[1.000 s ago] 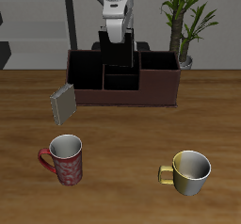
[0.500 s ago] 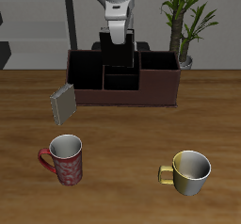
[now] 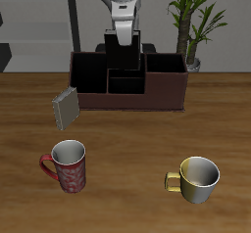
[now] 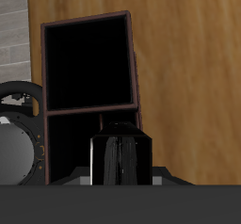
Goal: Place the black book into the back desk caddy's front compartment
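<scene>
Standing on its edge just in front of the left front corner of the back desk caddy (image 3: 127,102): a grey book (image 3: 66,108), no part of this job. In front of it, nearer the table's (image 3: 127,208) front edge, a red patterned mug (image 3: 67,166), standing upright and well apart from the work.

Above the middle of the maroon organizer, hanging straight down from the white arm: the gripper (image 3: 125,47), clamped on the black book (image 3: 125,57), held upright over the open cells. Seen from the wrist, the same book (image 4: 120,158) close to the lens, with a large dark cell and a second one beyond a partition below it; fingers themselves not clearly shown there, so the closed grip judged from the book hanging clear of the table.

Step in hand, by this reading: carry done, aim and lowering to come. Not possible to say for certain from these views which cell lies directly beneath the book. Next move likely to call for lining the thin book up with the front compartment, keeping it clear of the partitions, lowering straight down, then letting go only once inside the walls.

Farther along, near the front edge: a yellow mug (image 3: 199,178), upright. Behind the caddy's far end: a potted plant (image 3: 191,22).
</scene>
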Robot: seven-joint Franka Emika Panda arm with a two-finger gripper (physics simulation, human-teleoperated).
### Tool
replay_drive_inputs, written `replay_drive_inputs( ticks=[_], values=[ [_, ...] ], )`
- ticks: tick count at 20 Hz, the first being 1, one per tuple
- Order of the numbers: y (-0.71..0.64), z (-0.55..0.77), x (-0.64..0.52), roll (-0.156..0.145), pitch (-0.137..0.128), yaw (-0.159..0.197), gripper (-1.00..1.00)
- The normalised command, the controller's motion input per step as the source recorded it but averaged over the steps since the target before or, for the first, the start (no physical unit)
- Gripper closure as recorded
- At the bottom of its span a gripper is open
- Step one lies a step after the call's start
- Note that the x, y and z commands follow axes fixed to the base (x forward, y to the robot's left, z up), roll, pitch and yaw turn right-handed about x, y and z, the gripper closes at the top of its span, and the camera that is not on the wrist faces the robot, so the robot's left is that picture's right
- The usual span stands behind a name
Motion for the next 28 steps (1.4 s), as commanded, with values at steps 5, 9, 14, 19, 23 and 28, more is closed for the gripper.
replay_drive_inputs(
  ticks=[5, 9, 14, 19, 23, 28],
  values=[
    [0.07, 0.02, 0.03, 0.003, -0.001, -0.01, 1.0],
    [0.07, -0.03, 0.03, 0.004, -0.004, 0.01, 1.0],
    [0.02, -0.08, 0.04, 0.008, 0.014, -0.001, 1.0],
    [0.03, -0.08, -0.01, 0.007, 0.01, 0.016, 1.0],
    [-0.05, -0.06, 0.0, -0.001, 0.011, -0.003, 1.0],
    [-0.02, -0.14, 0.03, 0.001, 0.024, 0.002, 1.0]
  ],
)
